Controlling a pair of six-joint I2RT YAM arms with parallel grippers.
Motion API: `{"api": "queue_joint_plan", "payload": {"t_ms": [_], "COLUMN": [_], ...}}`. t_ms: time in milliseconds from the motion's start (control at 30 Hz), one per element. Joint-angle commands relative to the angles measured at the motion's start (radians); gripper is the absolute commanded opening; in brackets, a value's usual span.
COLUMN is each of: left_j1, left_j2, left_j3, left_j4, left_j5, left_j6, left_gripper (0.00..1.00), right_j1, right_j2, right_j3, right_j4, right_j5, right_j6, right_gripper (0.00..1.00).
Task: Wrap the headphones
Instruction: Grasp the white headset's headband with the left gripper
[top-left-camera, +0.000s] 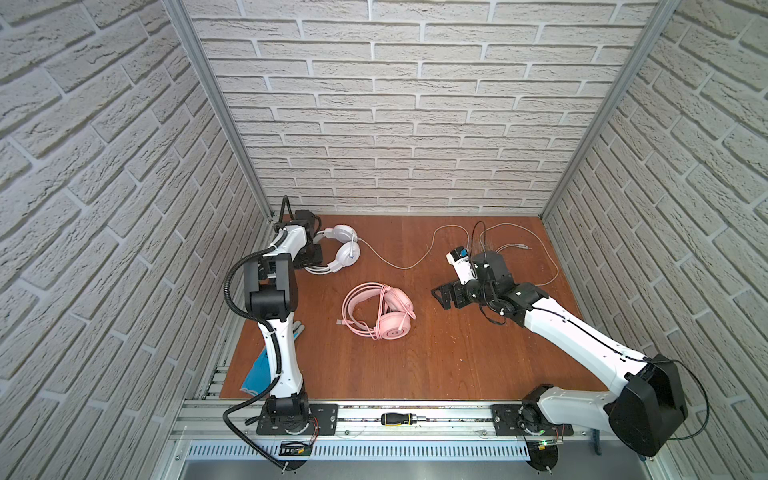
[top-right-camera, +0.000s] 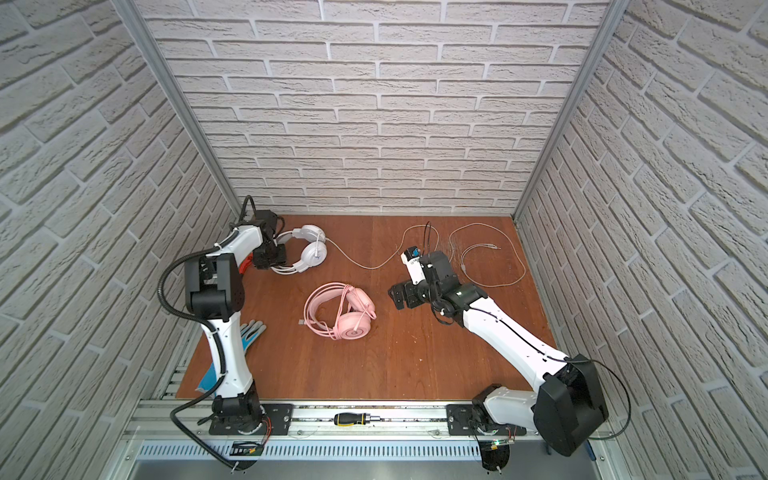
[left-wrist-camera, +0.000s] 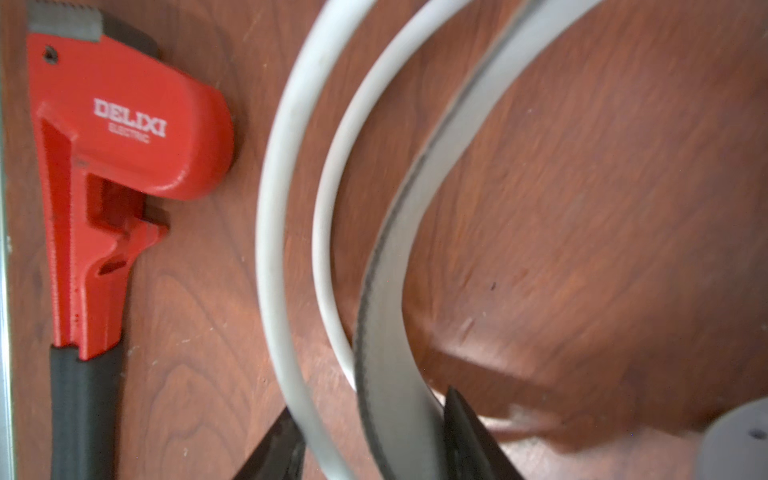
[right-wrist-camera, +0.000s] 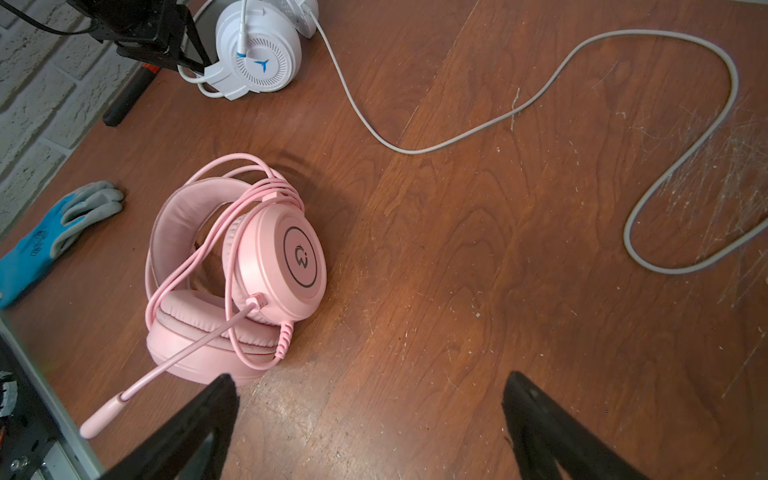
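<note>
At centre of table (top-left-camera: 415, 365): pink headset (top-left-camera: 378, 309), on its side. Points headband arc to the left in both top views, earcups to the right; long axis thus left to right. Carries pink cable (right-wrist-camera: 270, 188) in loops round band and cups. Turns one cup's outer face, ring logo on it, upward; sticks mic boom (right-wrist-camera: 178, 360) out past the cups.

Far left corner: white headset (top-left-camera: 347, 254). Same lie: band toward the left, two cups toward the right, one behind the other. Trails white cable (right-wrist-camera: 409, 152) unwound, in slack curves left to right along the far side, then round a wide loop at the right, plug end (top-left-camera: 524, 247) near the far right corner.

State of left gripper (left-wrist-camera: 372, 415): down over the white headband (left-wrist-camera: 270, 208), one black fingertip (left-wrist-camera: 276, 451) outside the two wires, the other inside the flat strap, both hard against them. Clamped or merely close: cannot tell, view blurred and cut off at its edge.

State of right gripper (right-wrist-camera: 370, 378): spread wide, empty, over bare wood near the pink headset's right side, pointing toward it.

Just beside the white headband, not touching: red DELIXI pipe wrench (left-wrist-camera: 124, 137), flat on the wood. Near left edge of table: blue and grey work glove (right-wrist-camera: 54, 237). On front rail, lying along it: black and yellow screwdriver (top-left-camera: 399, 419).
</note>
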Motion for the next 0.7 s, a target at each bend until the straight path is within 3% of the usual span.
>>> {"api": "queue_joint_plan", "payload": {"t_ms": [0, 200, 667], "left_j1": [-0.038, -0.092, -0.204], "left_j2": [0.012, 0.035, 0.075], "left_j3": [-0.014, -0.014, 0.03], "left_j4": [0.005, 0.007, -0.018], "left_j5": [0.011, 0.017, 0.058], "left_j6": [0.013, 0.016, -0.052], "left_gripper": [0.43, 0.33, 0.35], "right_j1": [-0.004, -0.016, -0.058], "right_j2": [-0.011, -0.053, -0.068], "right_j3": [0.034, 0.024, 0.022], "right_j4": [-0.054, -0.09, -0.119], "right_j5": [0.051, 0.101, 0.091], "right_j6": [-0.037, -0.058, -0.064], "right_gripper": [1.0, 1.0, 1.0]}}
